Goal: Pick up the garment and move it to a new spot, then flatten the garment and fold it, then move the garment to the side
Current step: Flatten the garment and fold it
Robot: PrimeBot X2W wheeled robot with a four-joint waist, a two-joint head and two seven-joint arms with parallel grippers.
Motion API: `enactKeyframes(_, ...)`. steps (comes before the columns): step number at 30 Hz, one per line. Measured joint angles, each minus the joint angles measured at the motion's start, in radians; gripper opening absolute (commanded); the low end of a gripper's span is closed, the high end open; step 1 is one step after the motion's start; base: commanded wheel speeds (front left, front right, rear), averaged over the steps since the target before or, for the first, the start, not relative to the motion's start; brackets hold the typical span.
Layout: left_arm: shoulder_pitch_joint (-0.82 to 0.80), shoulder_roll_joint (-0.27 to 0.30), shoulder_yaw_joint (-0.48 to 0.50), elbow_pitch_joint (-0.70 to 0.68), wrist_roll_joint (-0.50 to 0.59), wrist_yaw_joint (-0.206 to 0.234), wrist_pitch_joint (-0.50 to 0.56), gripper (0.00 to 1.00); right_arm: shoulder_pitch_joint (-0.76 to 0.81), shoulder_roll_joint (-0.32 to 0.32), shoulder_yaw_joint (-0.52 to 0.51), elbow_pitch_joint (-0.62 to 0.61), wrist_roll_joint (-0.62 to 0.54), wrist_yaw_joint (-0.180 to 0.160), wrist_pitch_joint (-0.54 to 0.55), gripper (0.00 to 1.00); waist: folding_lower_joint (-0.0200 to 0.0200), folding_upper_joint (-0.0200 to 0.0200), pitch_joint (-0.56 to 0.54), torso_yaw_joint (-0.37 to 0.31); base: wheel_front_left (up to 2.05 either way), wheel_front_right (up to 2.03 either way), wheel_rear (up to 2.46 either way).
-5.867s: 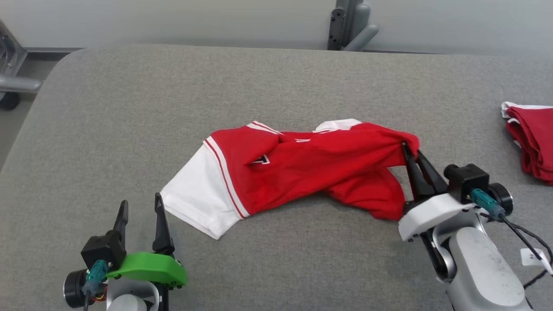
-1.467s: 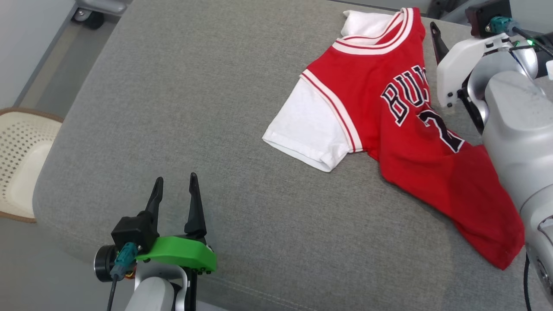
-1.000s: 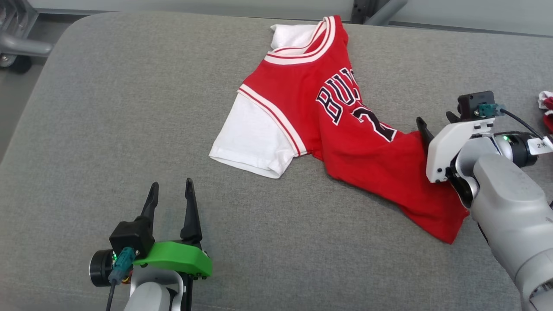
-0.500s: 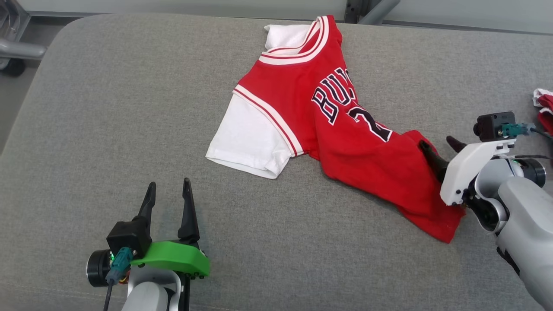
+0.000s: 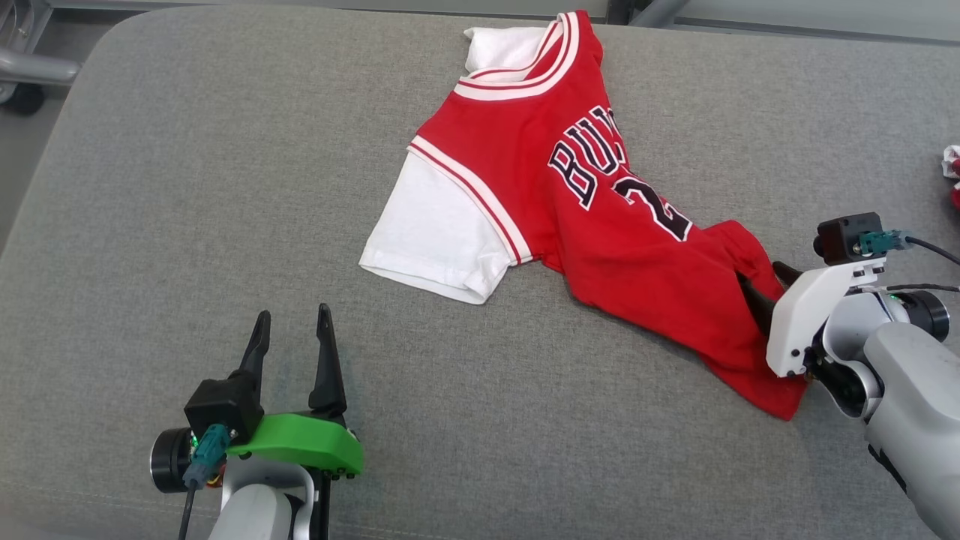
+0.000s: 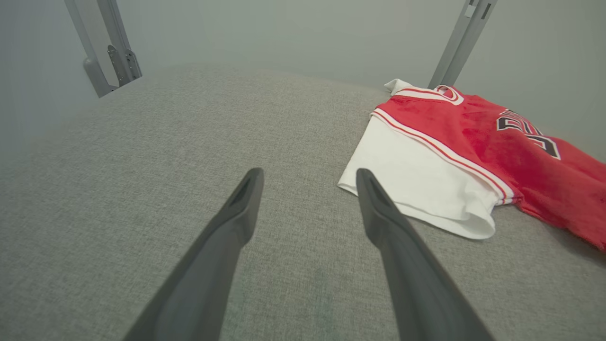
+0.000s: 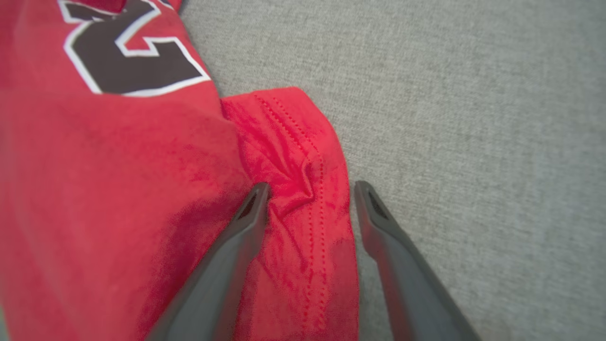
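The garment point(image 5: 600, 225) is a red jersey with a white sleeve and black lettering, lying crumpled and slantwise on the grey padded table point(image 5: 225, 150). My right gripper point(image 5: 761, 276) rests on its lower right hem. In the right wrist view the right gripper point(image 7: 310, 189) is open, and its two fingers straddle a bunched fold of the red hem point(image 7: 303, 156). My left gripper point(image 5: 293, 313) stands open near the front left, apart from the cloth. Its wrist view shows the left gripper point(image 6: 308, 175) over bare table, with the white sleeve point(image 6: 416, 184) just to its right.
A second red and white cloth point(image 5: 952, 169) pokes in at the table's right edge. Grey metal posts point(image 6: 461, 42) stand behind the far edge. The table's rounded left corner point(image 5: 67, 97) drops to the floor.
My right gripper has settled lower on the hem, and a fold of red cloth now bunches up between its fingers. The left arm has not moved.
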Motion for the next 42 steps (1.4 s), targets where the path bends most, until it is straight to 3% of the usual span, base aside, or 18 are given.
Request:
enactKeyframes(9,-0.006,0.000,0.000,0.006,-0.001,-0.001,0.000,1.00,-0.131,-0.008,-0.034,0.100,-0.126,0.001,-0.110,0.00,0.0000,0.0000,0.004,0.011,0.00,0.00,0.00)
enactKeyframes(18,-0.009,0.000,-0.006,0.010,-0.003,-0.001,0.000,1.00,-0.301,-0.020,-0.056,0.147,-0.242,0.001,-0.155,0.00,0.0000,0.0000,0.000,0.013,0.00,0.00,0.00)
enactKeyframes(23,-0.010,0.000,-0.009,0.010,-0.007,-0.001,0.000,1.00,-0.320,-0.001,-0.054,0.216,-0.293,0.001,-0.179,0.00,0.0000,0.0000,0.001,0.014,0.00,0.00,0.00)
enactKeyframes(24,-0.010,0.000,-0.009,0.010,-0.007,-0.001,0.000,1.00,-0.320,0.008,-0.062,0.235,-0.293,0.001,-0.188,0.25,0.0000,0.0000,0.003,0.013,0.00,0.00,0.00)
enactKeyframes(25,-0.010,0.000,-0.010,0.010,-0.007,-0.001,0.000,1.00,-0.319,0.016,-0.069,0.252,-0.295,0.001,-0.202,0.67,0.0000,0.0000,0.004,0.013,0.00,0.00,0.00)
enactKeyframes(26,-0.011,0.000,-0.010,0.010,-0.007,-0.001,0.000,1.00,-0.318,0.023,-0.076,0.267,-0.302,0.001,-0.222,1.00,0.0000,0.0000,0.005,0.013,0.00,0.00,0.00)
enactKeyframes(35,-0.011,0.000,-0.002,0.009,-0.001,-0.001,0.000,1.00,-0.320,0.053,-0.131,0.332,-0.326,0.001,-0.366,1.00,0.0000,0.0000,0.003,-0.012,0.00,0.00,0.00)
enactKeyframes(42,0.003,0.000,0.008,0.003,0.006,-0.002,0.000,1.00,-0.204,0.043,-0.198,0.237,-0.291,0.001,-0.410,1.00,0.0000,0.0000,-0.025,-0.039,0.00,0.00,0.00)
